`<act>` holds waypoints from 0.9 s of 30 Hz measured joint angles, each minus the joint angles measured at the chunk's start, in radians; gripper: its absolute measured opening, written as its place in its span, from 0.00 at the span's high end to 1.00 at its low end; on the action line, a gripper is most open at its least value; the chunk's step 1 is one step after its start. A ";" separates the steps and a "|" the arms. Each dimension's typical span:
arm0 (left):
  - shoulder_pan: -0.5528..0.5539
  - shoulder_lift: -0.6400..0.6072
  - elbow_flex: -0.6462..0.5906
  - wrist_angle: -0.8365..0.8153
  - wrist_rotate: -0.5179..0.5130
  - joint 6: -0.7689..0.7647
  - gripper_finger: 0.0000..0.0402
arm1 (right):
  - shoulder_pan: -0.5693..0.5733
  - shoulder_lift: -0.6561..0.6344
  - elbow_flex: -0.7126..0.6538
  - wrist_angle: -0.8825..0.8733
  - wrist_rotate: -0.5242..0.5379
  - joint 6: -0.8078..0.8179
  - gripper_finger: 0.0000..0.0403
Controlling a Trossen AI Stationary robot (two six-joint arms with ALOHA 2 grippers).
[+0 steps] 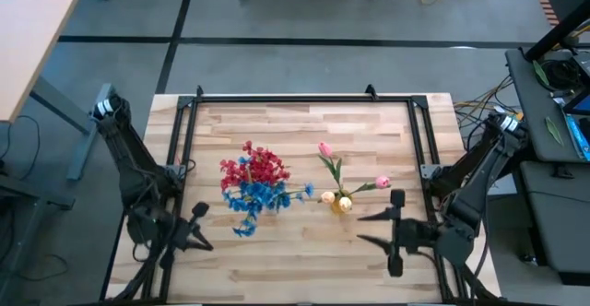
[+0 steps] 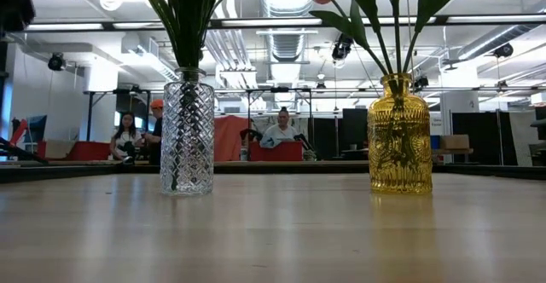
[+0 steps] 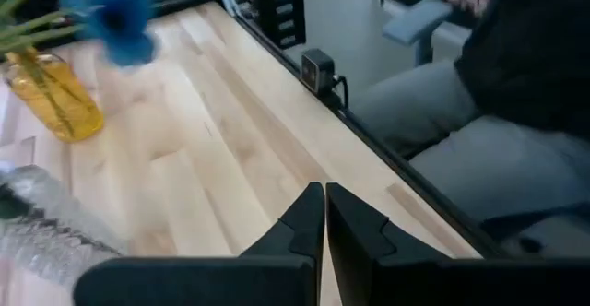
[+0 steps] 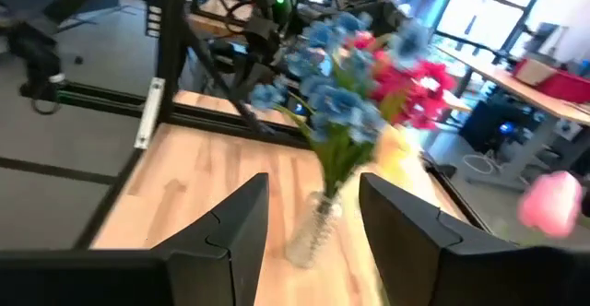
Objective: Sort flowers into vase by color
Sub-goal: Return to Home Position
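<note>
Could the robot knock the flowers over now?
Maybe. The open right pincer points at the clear vase; swinging forward could tip it. The shut left pincer sits near the drooping blue flowers and might snag them. A pink tulip leans toward the right pincer too.

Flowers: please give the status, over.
Left claw shut, right claw open, both empty. Red and blue flowers in clear vase, tulips in yellow vase. Nothing in the way.

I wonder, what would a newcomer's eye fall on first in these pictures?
A clear vase near the middle of the table holds red flowers and blue flowers; right of it, a yellow vase holds pink tulips. The left gripper sits near the left edge, fingers shut; the right gripper near the right edge, fingers open.
</note>
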 joint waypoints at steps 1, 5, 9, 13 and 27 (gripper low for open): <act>0.004 -0.033 -0.028 0.016 -0.003 0.003 1.00 | 0.000 -0.018 -0.019 0.000 0.008 0.005 0.60; 0.027 -0.169 -0.129 0.104 -0.006 0.057 1.00 | -0.006 -0.113 -0.113 0.067 0.014 0.024 0.64; 0.086 -0.291 -0.196 0.115 -0.006 0.145 1.00 | -0.064 -0.204 -0.236 0.249 0.003 -0.056 0.68; 0.163 -0.407 -0.240 0.111 0.011 0.217 1.00 | -0.170 -0.283 -0.348 0.392 -0.136 -0.113 0.72; 0.322 -0.720 -0.258 -0.061 0.068 0.306 1.00 | -0.316 -0.510 -0.444 0.403 -0.440 -0.184 0.84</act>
